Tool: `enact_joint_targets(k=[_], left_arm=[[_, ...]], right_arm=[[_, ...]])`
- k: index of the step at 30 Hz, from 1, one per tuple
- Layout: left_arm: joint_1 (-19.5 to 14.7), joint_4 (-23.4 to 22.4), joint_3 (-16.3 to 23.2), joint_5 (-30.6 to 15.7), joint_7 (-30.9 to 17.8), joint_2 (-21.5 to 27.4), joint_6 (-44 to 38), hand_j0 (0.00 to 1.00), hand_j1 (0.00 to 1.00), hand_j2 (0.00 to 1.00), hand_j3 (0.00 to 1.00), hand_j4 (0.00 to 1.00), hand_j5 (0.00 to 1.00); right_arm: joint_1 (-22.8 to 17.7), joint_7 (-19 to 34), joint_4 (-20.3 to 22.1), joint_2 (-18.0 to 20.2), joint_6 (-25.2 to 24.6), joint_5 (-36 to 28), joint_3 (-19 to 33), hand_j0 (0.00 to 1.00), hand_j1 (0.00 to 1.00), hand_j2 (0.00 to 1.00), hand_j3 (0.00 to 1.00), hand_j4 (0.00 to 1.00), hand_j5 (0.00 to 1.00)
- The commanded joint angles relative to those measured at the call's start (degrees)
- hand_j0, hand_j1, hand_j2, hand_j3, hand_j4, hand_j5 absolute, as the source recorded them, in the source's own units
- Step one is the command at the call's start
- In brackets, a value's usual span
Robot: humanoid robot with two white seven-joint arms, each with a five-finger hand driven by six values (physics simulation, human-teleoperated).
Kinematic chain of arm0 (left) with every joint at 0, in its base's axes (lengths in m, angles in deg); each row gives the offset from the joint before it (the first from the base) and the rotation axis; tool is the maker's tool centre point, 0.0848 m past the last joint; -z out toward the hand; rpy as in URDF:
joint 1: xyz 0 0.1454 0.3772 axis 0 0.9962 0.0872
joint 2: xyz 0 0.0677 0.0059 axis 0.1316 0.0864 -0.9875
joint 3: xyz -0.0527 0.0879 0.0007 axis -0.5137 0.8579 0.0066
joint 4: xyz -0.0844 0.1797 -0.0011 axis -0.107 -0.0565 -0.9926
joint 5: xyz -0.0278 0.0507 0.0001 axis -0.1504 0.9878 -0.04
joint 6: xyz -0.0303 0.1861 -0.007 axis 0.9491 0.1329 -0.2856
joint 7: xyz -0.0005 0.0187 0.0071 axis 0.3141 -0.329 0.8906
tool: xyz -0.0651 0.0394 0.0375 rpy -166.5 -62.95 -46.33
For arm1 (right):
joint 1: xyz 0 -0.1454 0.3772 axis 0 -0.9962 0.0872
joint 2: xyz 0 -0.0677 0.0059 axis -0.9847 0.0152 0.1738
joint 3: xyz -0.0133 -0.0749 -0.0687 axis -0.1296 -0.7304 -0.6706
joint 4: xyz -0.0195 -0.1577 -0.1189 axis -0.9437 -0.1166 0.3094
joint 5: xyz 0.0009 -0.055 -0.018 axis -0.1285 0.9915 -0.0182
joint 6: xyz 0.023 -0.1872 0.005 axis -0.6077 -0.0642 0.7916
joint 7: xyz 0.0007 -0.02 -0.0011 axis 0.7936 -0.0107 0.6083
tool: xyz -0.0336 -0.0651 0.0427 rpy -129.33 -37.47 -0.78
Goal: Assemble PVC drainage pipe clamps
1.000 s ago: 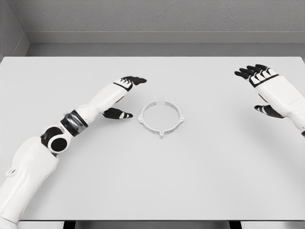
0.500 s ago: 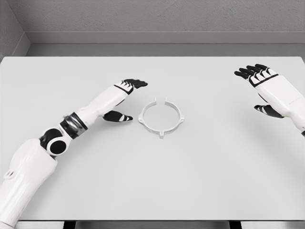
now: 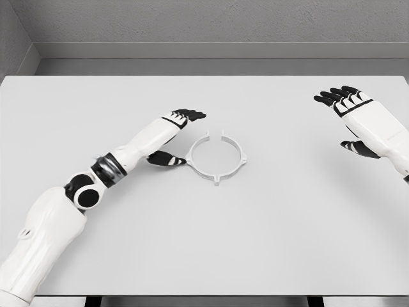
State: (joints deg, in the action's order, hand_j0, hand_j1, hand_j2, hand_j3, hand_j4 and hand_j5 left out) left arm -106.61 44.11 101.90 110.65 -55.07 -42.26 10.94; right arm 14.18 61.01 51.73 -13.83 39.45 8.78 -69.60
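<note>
The left hand [image 3: 174, 137] is hovering just beside the left rim of the white pipe clamp [image 3: 216, 157], its fingers spread and holding nothing. The clamp is lying flat near the middle of the white desk [image 3: 211, 243]. Farther back, the right hand [image 3: 350, 118] is hanging open, well apart.

A wide white table [image 3: 204, 243] fills most of the view. Behind it runs a grey textured wall [image 3: 217, 22] with a pale ledge [image 3: 217, 50] along its base. Light is even.
</note>
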Motion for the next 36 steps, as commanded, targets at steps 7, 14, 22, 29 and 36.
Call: enact_joint_targets(k=[7,14,22,29,36], left_arm=[[0.00,0.10,-0.03,-0.37,0.03,-0.97,-0.01,1.00,1.00,1.00,1.00,1.00,1.00],[0.00,0.10,-0.12,-0.37,0.03,-2.28,-0.01,1.00,1.00,1.00,1.00,1.00,1.00],[-0.53,0.10,-1.43,-0.72,0.03,-0.79,-0.01,1.00,1.00,1.00,1.00,1.00,1.00],[-1.32,0.10,-7.67,-4.67,0.03,15.02,-0.01,1.00,1.00,1.00,1.00,1.00,1.00],[-0.62,-1.31,-10.57,-4.94,0.55,20.92,-0.01,1.00,1.00,1.00,1.00,1.00,1.00]], right_arm=[[0.00,-0.04,0.15,0.04,-0.09,-0.39,0.02,1.00,1.00,1.00,1.00,1.00,1.00],[0.00,-0.04,0.33,0.04,-0.09,-0.39,0.02,1.00,1.00,1.00,1.00,1.00,1.00],[0.00,-0.04,0.33,0.04,-0.09,-0.30,0.02,1.00,1.00,1.00,1.00,1.00,1.00],[0.00,-0.04,0.33,0.04,-0.09,-0.39,0.02,1.00,1.00,1.00,1.00,1.00,1.00],[0.00,-0.04,0.24,0.04,-0.09,-0.39,0.02,1.00,1.00,1.00,1.00,1.00,1.00]])
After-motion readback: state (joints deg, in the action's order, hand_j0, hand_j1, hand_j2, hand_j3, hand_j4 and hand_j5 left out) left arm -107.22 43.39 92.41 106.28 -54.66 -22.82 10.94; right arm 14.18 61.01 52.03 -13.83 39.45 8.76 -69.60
